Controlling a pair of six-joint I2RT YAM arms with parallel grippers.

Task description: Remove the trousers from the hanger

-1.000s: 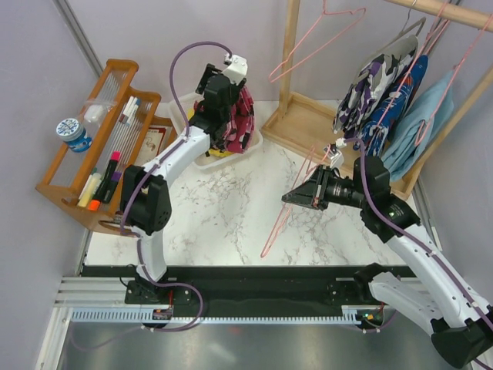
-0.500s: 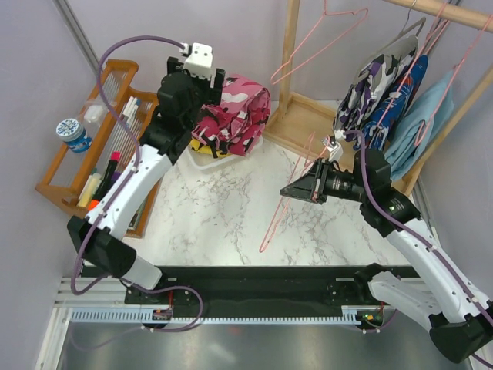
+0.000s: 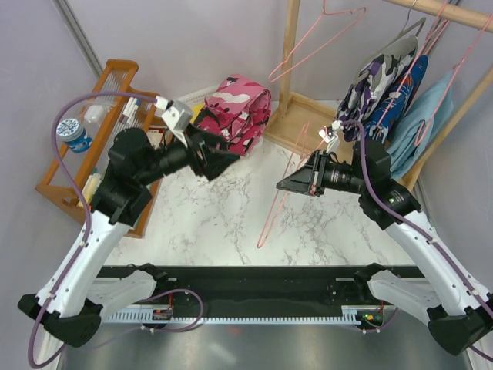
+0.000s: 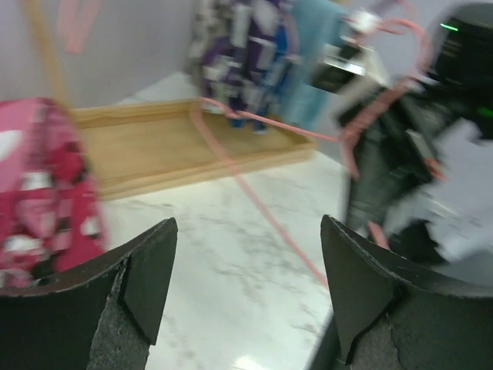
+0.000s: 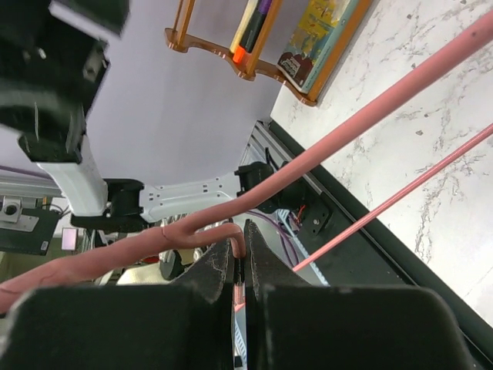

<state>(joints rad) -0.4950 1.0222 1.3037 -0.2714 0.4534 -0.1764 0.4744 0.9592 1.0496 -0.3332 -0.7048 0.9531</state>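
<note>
The left gripper (image 3: 222,160) hung over the marble table (image 3: 216,220) with its fingers spread wide and empty, just beside the pink camouflage trousers (image 3: 235,112) heaped at the back edge. The right gripper (image 5: 239,248) pinched the pink hanger (image 5: 370,112) above the table

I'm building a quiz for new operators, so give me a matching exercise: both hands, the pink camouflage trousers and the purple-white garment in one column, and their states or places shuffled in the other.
Column one:
1. left hand
2. right hand
3. pink camouflage trousers
4. purple-white garment

Column two:
A. hanging from the rail
B. shut on the pink hanger
C. open, holding nothing
D. lying at the back of the table, on no hanger

Pairs: 1-C, 2-B, 3-D, 4-A
</note>
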